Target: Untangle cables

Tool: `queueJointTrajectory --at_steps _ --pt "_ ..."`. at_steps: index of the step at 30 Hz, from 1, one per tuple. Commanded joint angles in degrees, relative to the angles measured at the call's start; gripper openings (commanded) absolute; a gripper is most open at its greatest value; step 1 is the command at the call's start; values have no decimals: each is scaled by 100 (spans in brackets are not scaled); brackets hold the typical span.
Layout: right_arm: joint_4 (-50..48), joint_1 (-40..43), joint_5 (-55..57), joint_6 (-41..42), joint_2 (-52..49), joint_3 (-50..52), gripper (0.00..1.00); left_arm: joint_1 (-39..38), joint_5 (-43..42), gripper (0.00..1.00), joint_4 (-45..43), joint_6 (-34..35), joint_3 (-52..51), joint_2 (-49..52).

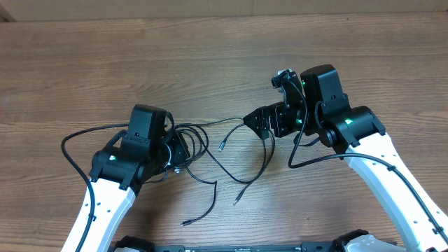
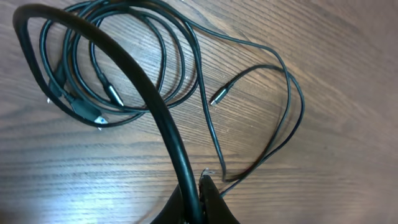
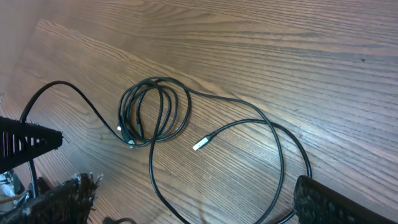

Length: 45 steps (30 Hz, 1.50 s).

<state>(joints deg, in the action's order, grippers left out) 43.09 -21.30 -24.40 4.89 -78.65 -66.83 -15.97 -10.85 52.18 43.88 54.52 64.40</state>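
Note:
Two thin black cables lie tangled on the wooden table, coiled together in a bundle [image 1: 194,138] beside my left gripper [image 1: 180,151]. The coil also shows in the left wrist view [image 2: 124,68] and the right wrist view [image 3: 155,112]. A loose silvery plug [image 1: 221,147] [image 2: 217,98] [image 3: 199,144] lies between the arms. Two more ends [image 1: 236,201] [image 1: 185,222] trail toward the front. My left gripper [image 2: 205,186] looks shut, with a sharply bent cable loop [image 2: 261,155] running in behind its fingertip. My right gripper [image 1: 256,124] [image 3: 180,162] is open above a wide cable loop [image 3: 280,155].
The black cable held in my left gripper arcs across the left wrist view in front of the coil. An arm wire [image 1: 315,159] hangs under the right arm. The wooden table [image 1: 210,56] stretches to the back.

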Motion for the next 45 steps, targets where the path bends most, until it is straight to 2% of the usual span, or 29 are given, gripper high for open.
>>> queueJointTrajectory --at_steps 1,14,23,38,45 --pt "-9 15 39 26 -24 -103 100 20 98 4 -13 459 61 -72" --pt "-9 15 39 26 -24 -103 100 20 297 4 -79 461 61 -59" --pt "-7 15 39 26 -24 -103 100 20 1207 4 -437 426 61 76" --pt "-7 15 39 26 -24 -103 100 20 1727 4 -748 -1408 61 197" --pt "-7 15 39 26 -24 -103 100 20 1558 4 -1016 -1652 74 190"
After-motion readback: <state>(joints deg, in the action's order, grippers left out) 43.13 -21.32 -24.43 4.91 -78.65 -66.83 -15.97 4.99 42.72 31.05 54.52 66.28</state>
